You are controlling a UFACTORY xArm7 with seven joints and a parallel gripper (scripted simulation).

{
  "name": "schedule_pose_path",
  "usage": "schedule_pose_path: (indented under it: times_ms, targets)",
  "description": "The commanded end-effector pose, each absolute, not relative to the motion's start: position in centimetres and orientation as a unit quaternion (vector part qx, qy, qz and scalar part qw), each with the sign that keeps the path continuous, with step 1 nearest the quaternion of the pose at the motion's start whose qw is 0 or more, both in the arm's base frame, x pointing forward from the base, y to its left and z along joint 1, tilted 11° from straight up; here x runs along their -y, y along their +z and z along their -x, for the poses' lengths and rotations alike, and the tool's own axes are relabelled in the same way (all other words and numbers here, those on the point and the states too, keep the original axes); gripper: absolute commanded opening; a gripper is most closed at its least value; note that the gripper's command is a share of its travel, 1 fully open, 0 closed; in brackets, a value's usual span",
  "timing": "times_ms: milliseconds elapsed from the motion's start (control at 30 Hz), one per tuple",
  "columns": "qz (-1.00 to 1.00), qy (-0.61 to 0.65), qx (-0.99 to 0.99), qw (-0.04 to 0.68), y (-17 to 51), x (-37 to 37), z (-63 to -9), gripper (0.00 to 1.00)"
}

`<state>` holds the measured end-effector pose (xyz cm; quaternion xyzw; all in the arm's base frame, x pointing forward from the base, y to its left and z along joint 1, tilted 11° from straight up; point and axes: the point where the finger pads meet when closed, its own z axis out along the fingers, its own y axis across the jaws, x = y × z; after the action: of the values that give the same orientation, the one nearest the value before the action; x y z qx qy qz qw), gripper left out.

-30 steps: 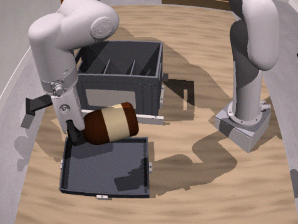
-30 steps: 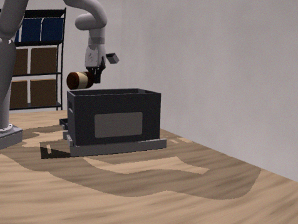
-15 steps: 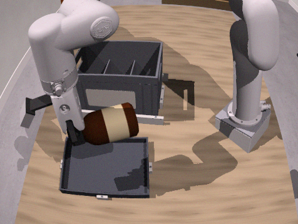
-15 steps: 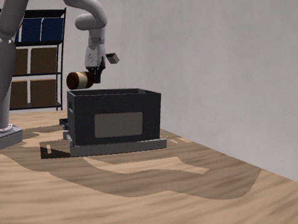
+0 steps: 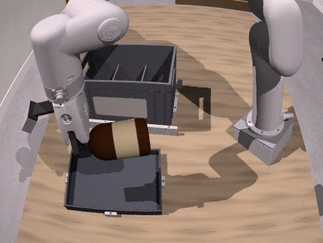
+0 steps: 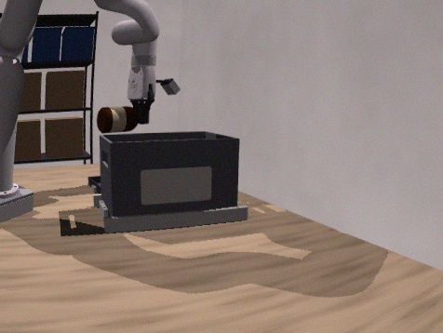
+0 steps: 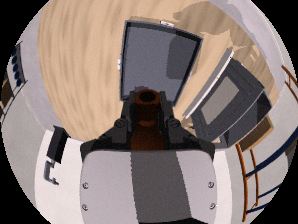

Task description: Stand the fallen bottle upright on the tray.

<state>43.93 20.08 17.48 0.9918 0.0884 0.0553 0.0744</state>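
Observation:
The brown bottle (image 5: 125, 139) (image 6: 118, 119) (image 7: 147, 140) with a cream label lies nearly horizontal in the air, its base toward the right in the top view. My gripper (image 5: 81, 151) (image 6: 143, 120) (image 7: 147, 100) is shut on its neck and points down; the open mouth shows between the fingers in the wrist view. The dark tray (image 5: 102, 191) (image 7: 145, 57) sits level and empty on the table, below the bottle. The dark crate (image 5: 161, 105) (image 6: 126, 181) (image 7: 258, 107) stands level behind the tray, with dividers inside. The fingers partly hide the neck.
Pale rails (image 5: 166, 129) (image 6: 186, 220) (image 7: 212, 82) run along the crate's foot. Small light blocks (image 5: 110, 213) (image 7: 166, 23) stand against the tray's sides. The arm's base (image 5: 264, 136) stands on the right in the top view. A shelf rack (image 6: 56, 112) stands in the background.

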Motion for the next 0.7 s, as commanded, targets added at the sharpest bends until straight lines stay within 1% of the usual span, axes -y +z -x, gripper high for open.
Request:
schedule_pose_path:
  times_ms: [0,667]
  targets:
    - [-0.994,0.061,-0.054,0.073,17.68,-20.19,-44.03,0.00]
    - [-0.995,0.062,-0.038,0.072,17.68,-20.19,-44.03,0.00]
